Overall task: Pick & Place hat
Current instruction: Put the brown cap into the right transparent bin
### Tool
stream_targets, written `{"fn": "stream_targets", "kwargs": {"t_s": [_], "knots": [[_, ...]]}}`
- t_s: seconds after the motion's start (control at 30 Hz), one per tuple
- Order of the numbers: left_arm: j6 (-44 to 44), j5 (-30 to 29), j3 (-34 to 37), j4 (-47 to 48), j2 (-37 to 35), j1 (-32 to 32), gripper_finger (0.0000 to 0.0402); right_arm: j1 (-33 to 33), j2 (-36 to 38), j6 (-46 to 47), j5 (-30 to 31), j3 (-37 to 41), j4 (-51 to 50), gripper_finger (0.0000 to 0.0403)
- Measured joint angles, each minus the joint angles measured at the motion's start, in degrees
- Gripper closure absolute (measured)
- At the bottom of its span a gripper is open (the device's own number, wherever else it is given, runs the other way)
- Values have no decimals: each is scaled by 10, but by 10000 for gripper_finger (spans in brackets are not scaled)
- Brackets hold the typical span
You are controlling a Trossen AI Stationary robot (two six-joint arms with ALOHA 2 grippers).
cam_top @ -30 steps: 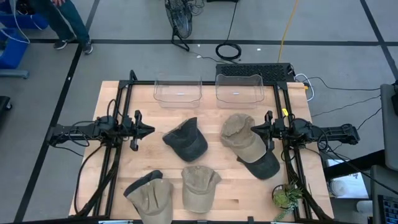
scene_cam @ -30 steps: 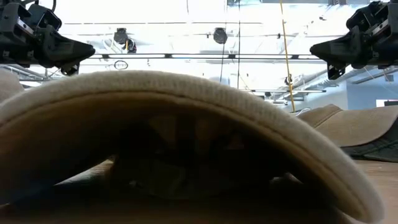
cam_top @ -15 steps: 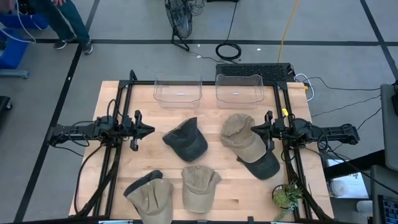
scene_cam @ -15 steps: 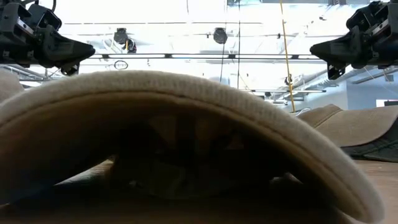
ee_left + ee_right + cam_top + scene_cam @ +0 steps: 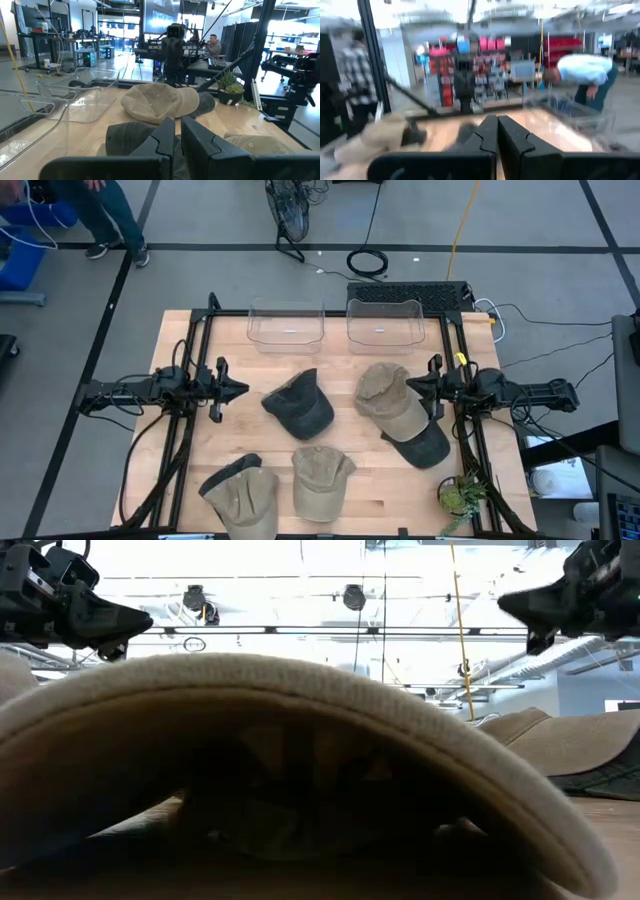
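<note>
Several caps lie crown up on the wooden table [image 5: 180, 430]: a dark grey hat [image 5: 297, 405] in the middle, a tan hat over a dark one [image 5: 398, 410] at the right, a tan hat [image 5: 320, 480] at the near edge, and another tan hat over a dark one to its left. My left gripper [image 5: 240, 389] hangs shut above the table, left of the grey hat. My right gripper [image 5: 408, 386] hangs shut over the right hats' edge, clear above it in the low view [image 5: 505, 602]. Both hold nothing.
Two clear plastic bins [image 5: 286, 325] [image 5: 383, 322] stand side by side at the table's far edge. A small potted plant [image 5: 460, 495] sits at the near right corner. Black frame rails [image 5: 200, 360] run along both sides. A person stands beyond the far left corner.
My right gripper has tipped its fingertips upward a little and risen slightly; its fingers stay shut. The hats lie where they were.
</note>
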State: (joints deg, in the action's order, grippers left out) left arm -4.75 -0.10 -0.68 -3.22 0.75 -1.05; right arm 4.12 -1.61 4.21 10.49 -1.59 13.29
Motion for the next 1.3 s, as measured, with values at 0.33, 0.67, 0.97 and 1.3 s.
{"fn": "stream_targets", "kwargs": {"t_s": [0.33,0.67,0.97,1.3], "knots": [[0,0,0,0,0,0,366,0,-197,5,47,-134,-34,403],[0,0,0,0,0,0,366,4,-419,99,30,-329,-109,403],[0,0,0,0,0,0,366,12,-574,113,28,-491,-308,403],[0,0,0,0,0,0,366,-1,-623,130,61,-554,-538,403]]}}
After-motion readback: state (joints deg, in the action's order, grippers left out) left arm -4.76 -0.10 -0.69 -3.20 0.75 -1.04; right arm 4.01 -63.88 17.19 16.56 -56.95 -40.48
